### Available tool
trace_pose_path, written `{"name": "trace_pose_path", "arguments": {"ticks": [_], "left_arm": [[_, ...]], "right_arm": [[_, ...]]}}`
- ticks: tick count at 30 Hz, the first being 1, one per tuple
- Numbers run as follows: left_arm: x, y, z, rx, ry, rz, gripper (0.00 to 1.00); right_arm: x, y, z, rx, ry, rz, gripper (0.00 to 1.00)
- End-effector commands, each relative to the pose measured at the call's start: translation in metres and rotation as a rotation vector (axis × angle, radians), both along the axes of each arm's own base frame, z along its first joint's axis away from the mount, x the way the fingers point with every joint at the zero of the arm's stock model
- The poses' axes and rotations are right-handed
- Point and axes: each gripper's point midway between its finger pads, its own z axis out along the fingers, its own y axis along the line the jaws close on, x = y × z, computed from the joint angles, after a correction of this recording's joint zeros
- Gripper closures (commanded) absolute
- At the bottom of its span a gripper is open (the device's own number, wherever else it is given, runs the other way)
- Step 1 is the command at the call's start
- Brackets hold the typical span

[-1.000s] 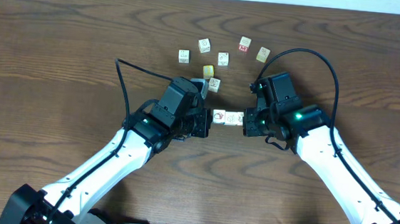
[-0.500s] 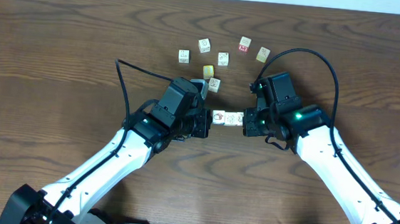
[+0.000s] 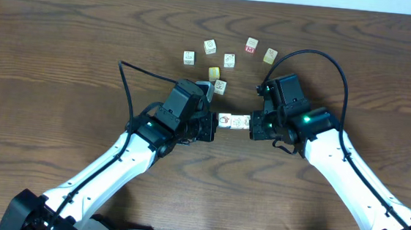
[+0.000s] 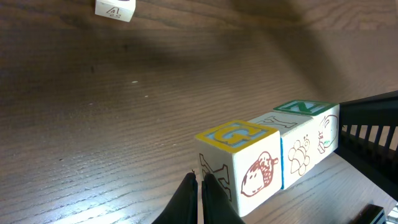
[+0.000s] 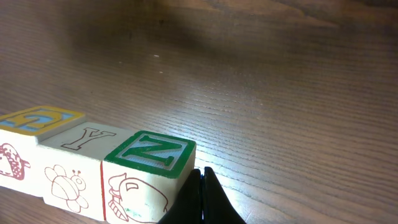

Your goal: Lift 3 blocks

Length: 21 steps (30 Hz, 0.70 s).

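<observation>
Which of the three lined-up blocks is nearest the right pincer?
The green-trimmed N block, at the right pincer; the Y block is middle, the G block farthest.

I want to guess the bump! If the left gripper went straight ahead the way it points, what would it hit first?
The G block, the one with the yellow-edged top: the left gripper, shut, sits right at its end face, seemingly touching. The Y block and N block line up behind it.
</observation>
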Motion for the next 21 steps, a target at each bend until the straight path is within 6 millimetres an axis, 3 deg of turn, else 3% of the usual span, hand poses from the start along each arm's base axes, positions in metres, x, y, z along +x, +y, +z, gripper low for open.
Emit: {"name": "trace_pose_path", "arguments": {"ticks": [1, 21], "left_arm": [[-0.0031, -0.0304, 0.0403, -0.109, -0.059, -0.108, 0.93], [-0.0014, -0.0288, 0.0404, -0.099, -0.069, -0.1, 0.93]], "right_arm": [[-0.0101, 0.0401, 0.0276, 0.174, 0.001, 0.13, 0.99], [-0.0102, 0.04, 0.0276, 0.173, 0.001, 0.13, 0.99]]}}
